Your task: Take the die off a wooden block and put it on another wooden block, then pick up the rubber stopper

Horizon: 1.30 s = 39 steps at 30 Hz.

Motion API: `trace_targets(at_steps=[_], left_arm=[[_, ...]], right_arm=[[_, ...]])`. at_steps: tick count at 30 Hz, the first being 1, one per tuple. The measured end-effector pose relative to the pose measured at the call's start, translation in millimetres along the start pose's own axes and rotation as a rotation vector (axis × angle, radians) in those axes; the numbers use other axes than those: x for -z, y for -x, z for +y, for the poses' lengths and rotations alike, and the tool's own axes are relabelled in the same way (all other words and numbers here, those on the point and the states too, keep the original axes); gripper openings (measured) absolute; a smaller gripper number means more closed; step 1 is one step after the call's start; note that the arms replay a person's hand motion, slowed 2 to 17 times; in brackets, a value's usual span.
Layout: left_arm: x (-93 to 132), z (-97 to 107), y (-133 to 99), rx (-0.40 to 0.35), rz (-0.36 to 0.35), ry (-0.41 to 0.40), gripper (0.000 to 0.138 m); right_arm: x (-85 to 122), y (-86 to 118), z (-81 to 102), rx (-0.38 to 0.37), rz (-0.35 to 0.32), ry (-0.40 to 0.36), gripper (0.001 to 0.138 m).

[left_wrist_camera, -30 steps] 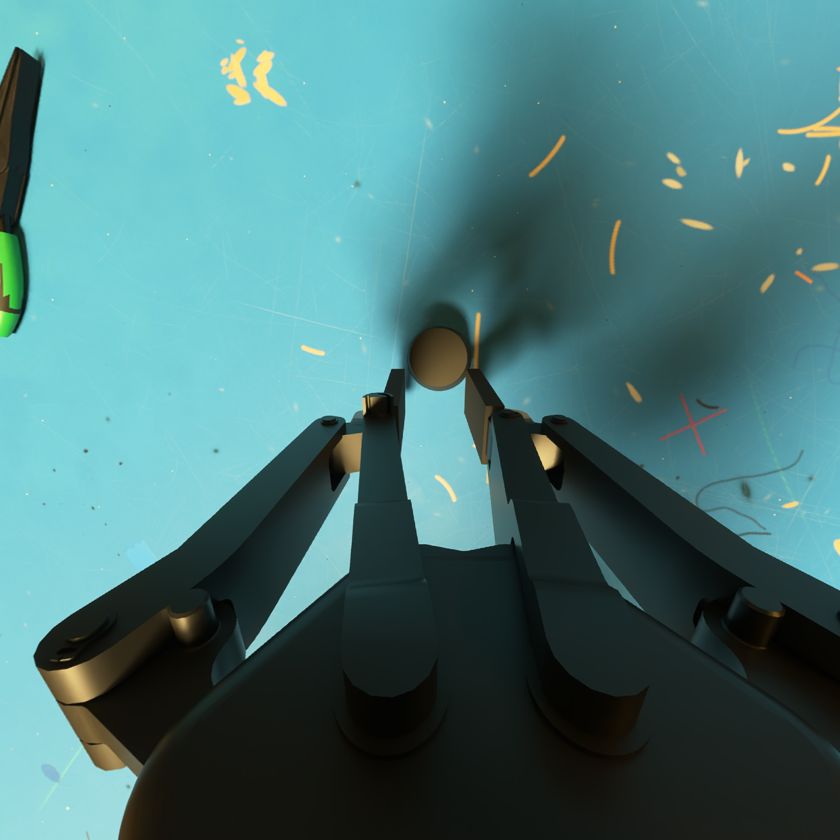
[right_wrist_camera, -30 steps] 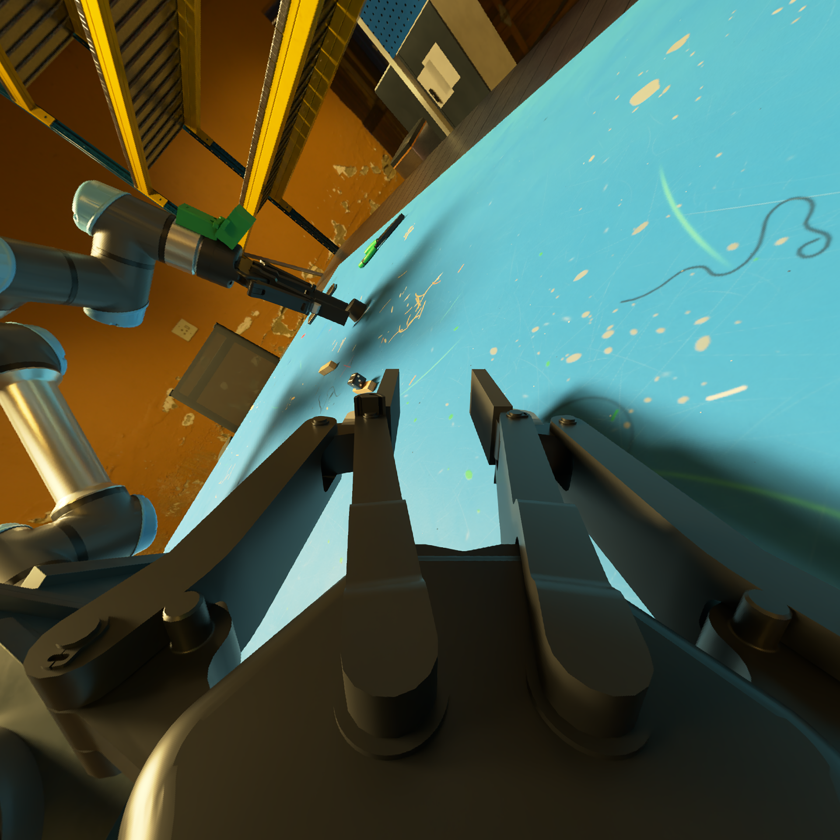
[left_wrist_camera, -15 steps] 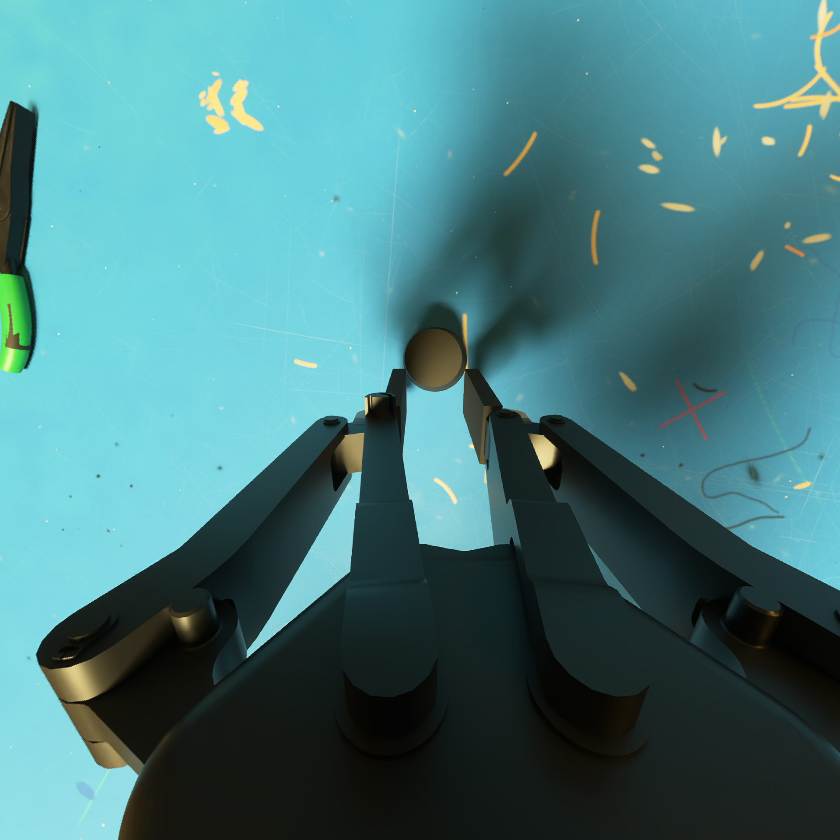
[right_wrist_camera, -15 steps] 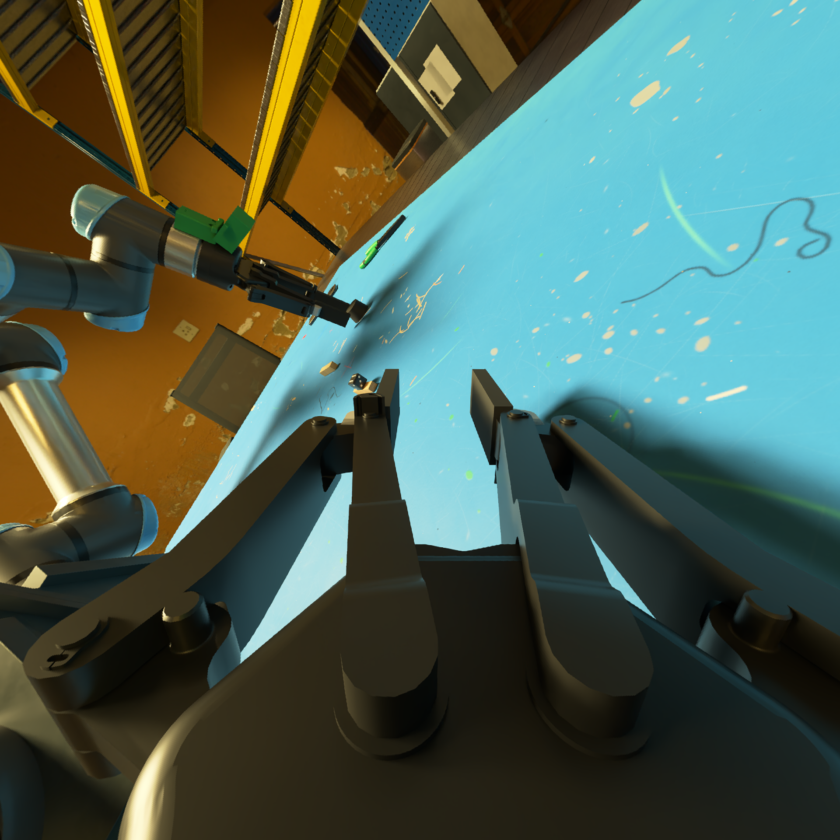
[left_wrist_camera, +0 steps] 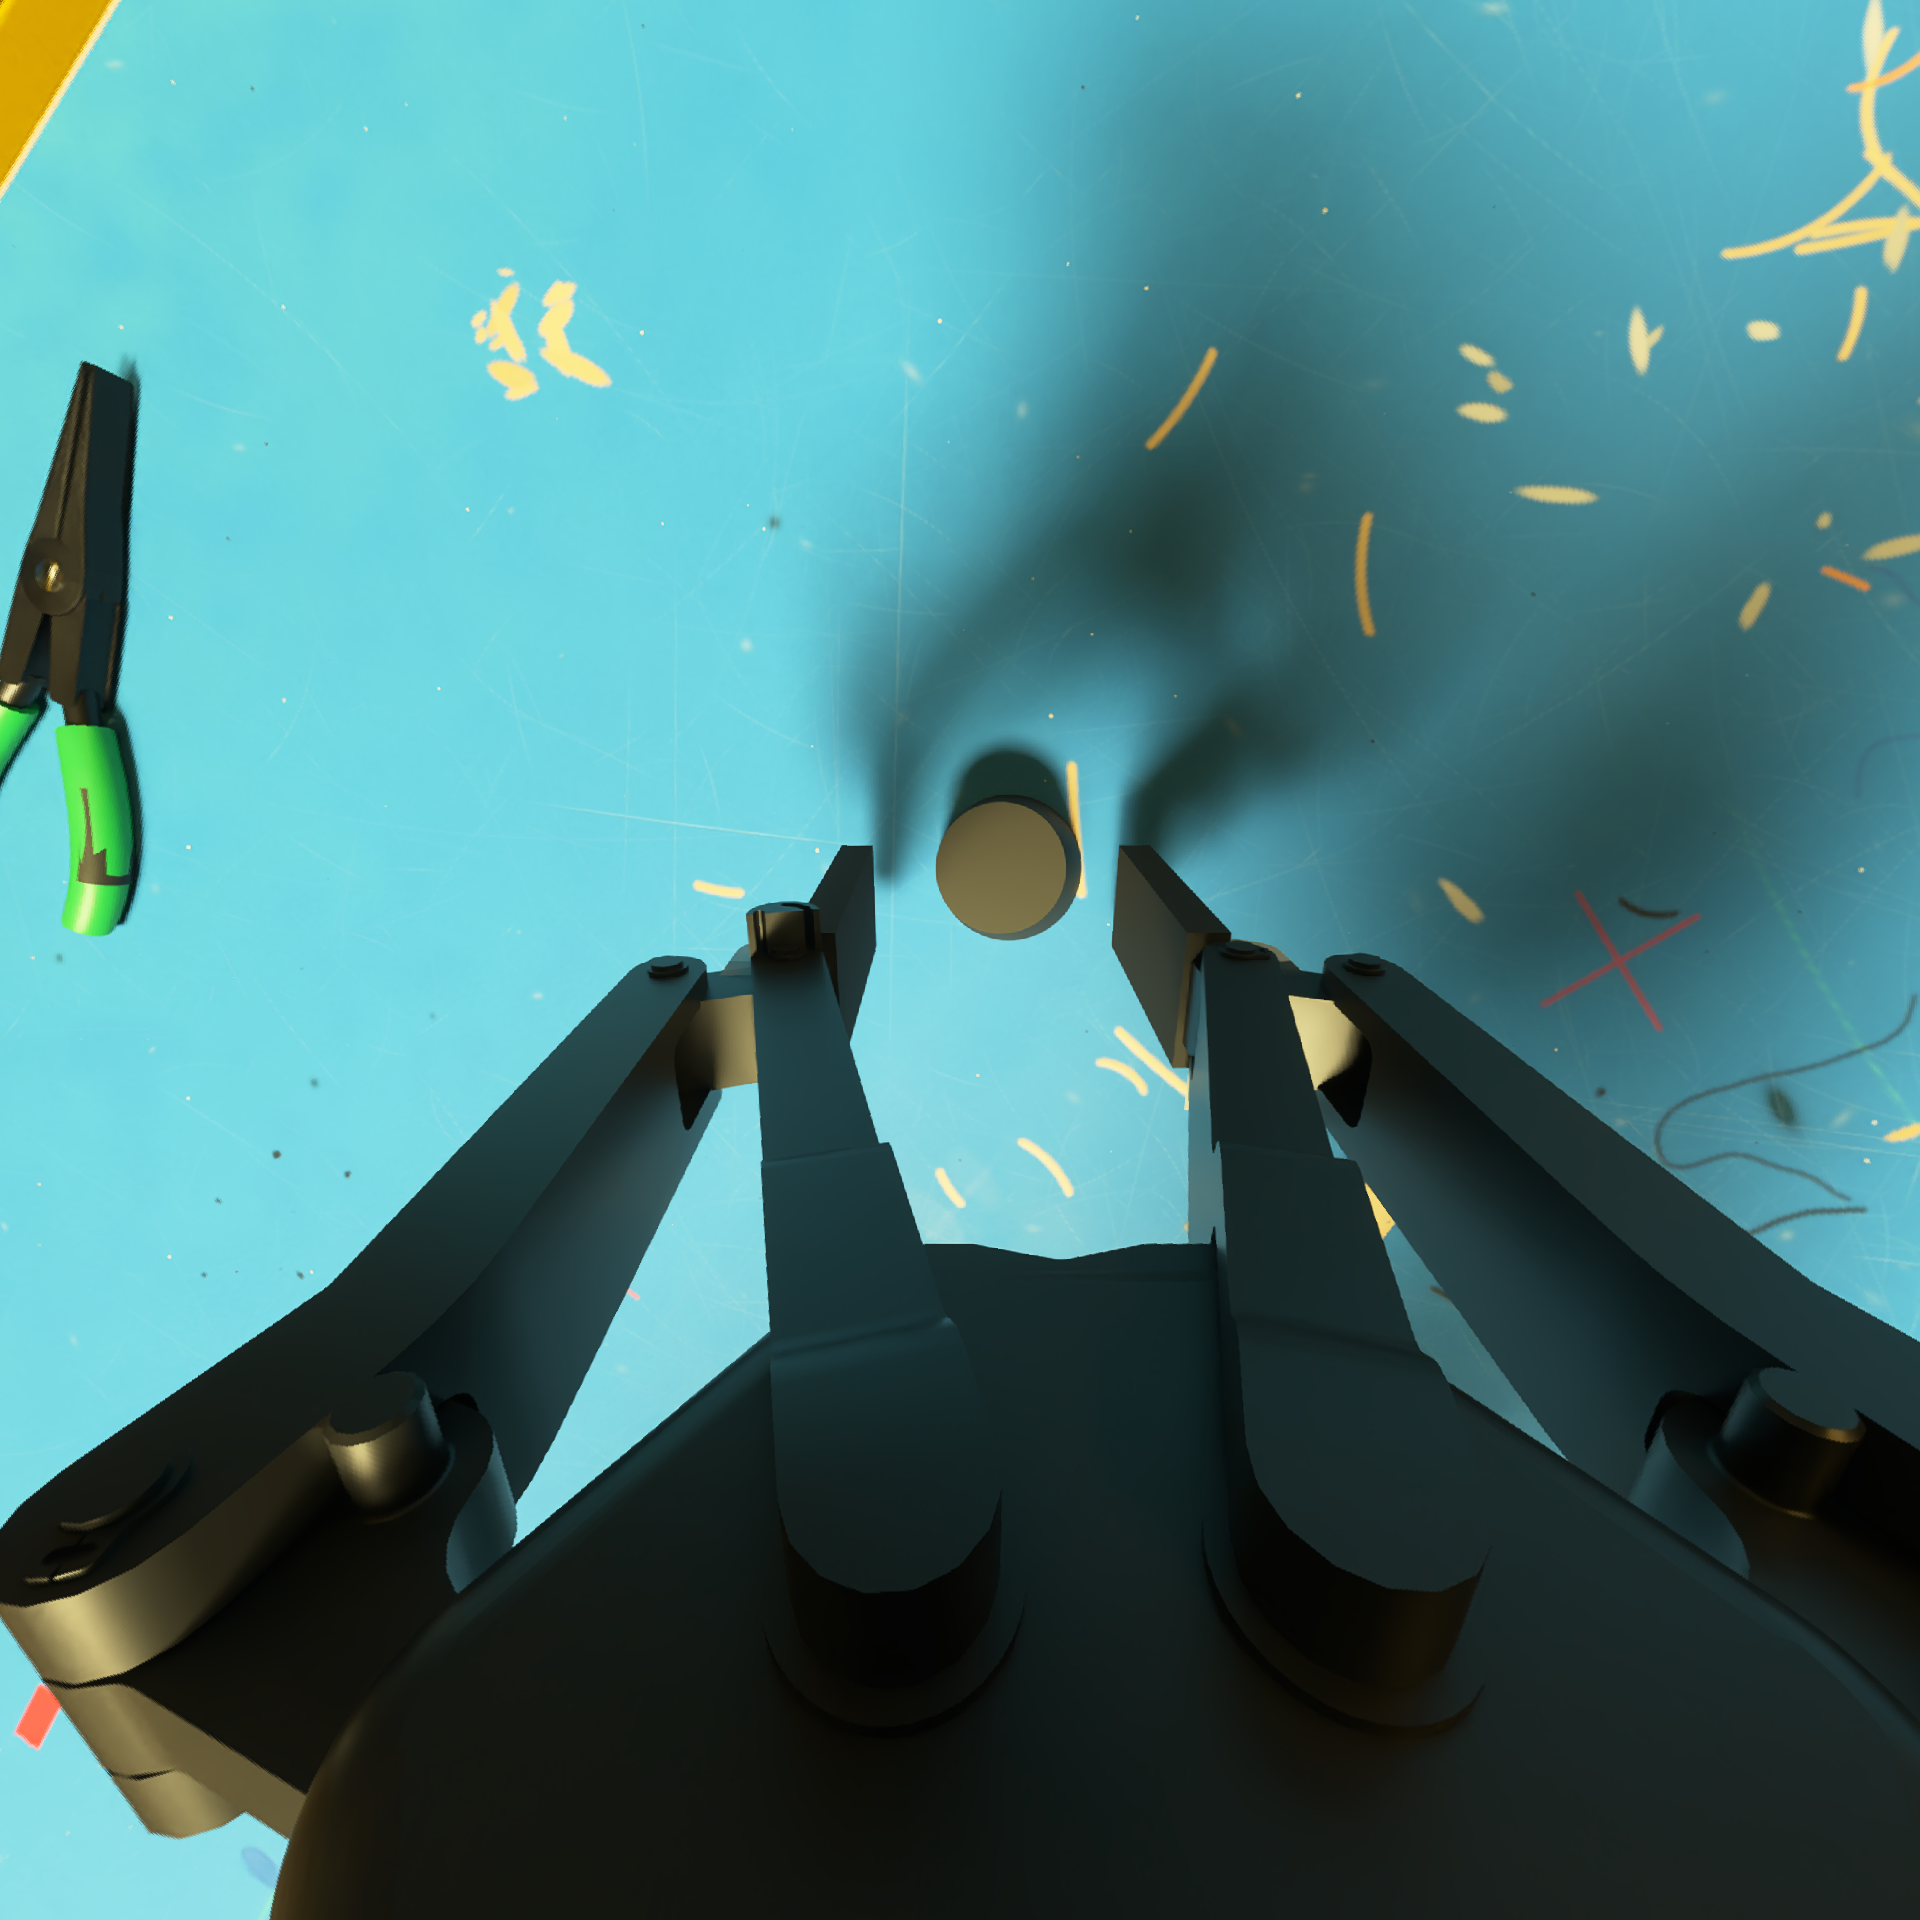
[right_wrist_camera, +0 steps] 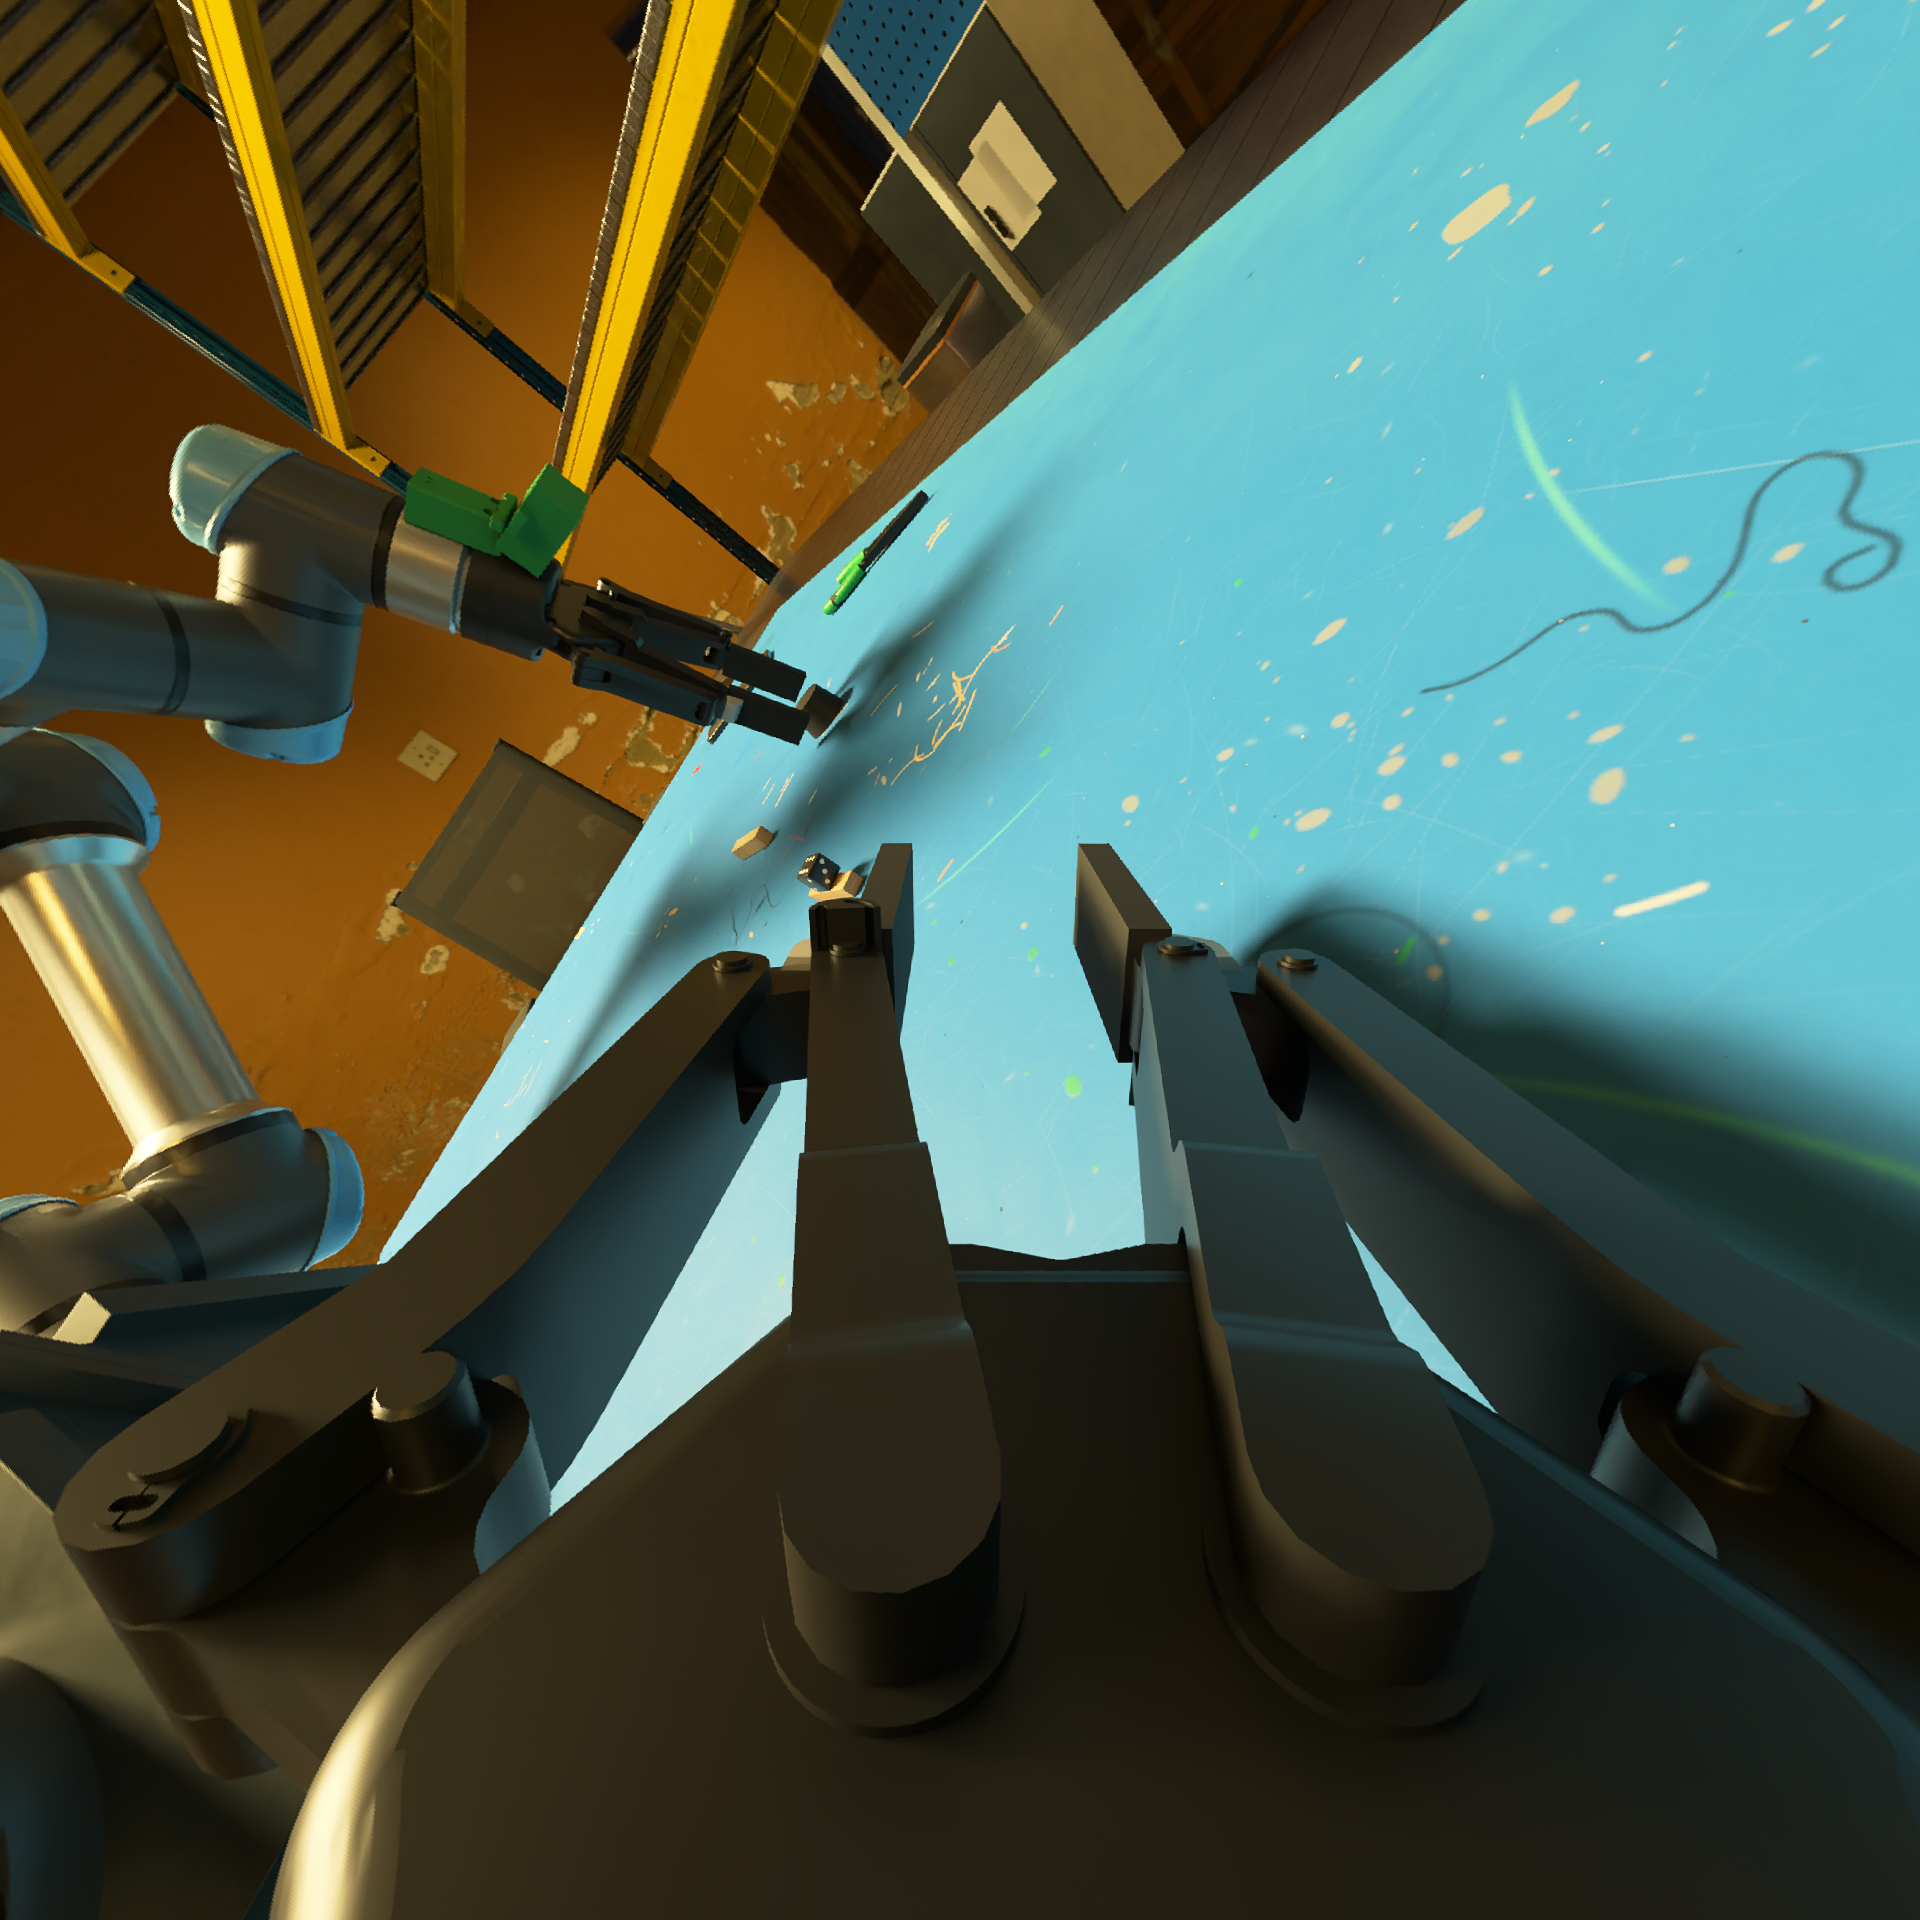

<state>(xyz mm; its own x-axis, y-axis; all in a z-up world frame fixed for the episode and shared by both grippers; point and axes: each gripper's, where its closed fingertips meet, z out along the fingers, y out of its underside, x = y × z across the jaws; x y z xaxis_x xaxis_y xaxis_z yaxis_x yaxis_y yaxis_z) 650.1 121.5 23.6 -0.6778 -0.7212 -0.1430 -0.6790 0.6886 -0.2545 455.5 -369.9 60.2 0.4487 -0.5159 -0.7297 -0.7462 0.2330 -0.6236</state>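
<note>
The rubber stopper [left_wrist_camera: 1006, 868], a short tan cylinder seen end-on, stands between my left gripper's [left_wrist_camera: 995, 883] fingertips with a gap on each side. Its shadow lies right behind it on the blue table. The left gripper is open. In the right wrist view the left gripper [right_wrist_camera: 805, 707] is low at the table with the stopper [right_wrist_camera: 828, 707] at its tips. A dark die [right_wrist_camera: 821, 868] sits on a small wooden block [right_wrist_camera: 850, 885], and a second wooden block [right_wrist_camera: 753, 842] lies bare to its left. My right gripper [right_wrist_camera: 992, 883] is open and empty above the table.
Green-handled pliers [left_wrist_camera: 78, 665] lie at the far left, also seen in the right wrist view [right_wrist_camera: 873, 556] near the table's far edge. The left arm [right_wrist_camera: 260, 603] reaches in from the left. Yellow shelving and an orange wall stand beyond the table.
My left gripper's fingers have spread away from the stopper, which now has a gap on each side. The pliers have slid down and right in the left wrist view. The right gripper has not moved.
</note>
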Motion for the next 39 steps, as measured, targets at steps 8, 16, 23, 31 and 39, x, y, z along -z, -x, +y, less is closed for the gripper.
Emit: trace_targets(at_steps=[8,16,23,31,39], left_arm=[[-5.0,-4.5,3.2,0.051,0.031,0.009,0.061],[-5.0,-7.0,1.5,0.107,0.107,0.002,0.044],[-4.7,-8.7,-0.9,0.1,0.113,-0.011,0.036],[-4.6,-9.0,-0.3,0.098,0.109,-0.025,0.036],[-1.4,-9.5,-1.9,0.09,0.101,-0.045,0.036]], right_arm=[[0.0,0.1,0.0,0.001,0.0,-0.001,0.042],[0.1,0.1,-0.1,0.001,0.0,-0.002,0.042],[0.4,0.1,-0.5,-0.001,-0.002,-0.004,0.042],[0.6,0.2,-0.6,-0.001,-0.003,-0.005,0.042],[0.7,0.2,-0.8,-0.002,-0.004,-0.006,0.042]])
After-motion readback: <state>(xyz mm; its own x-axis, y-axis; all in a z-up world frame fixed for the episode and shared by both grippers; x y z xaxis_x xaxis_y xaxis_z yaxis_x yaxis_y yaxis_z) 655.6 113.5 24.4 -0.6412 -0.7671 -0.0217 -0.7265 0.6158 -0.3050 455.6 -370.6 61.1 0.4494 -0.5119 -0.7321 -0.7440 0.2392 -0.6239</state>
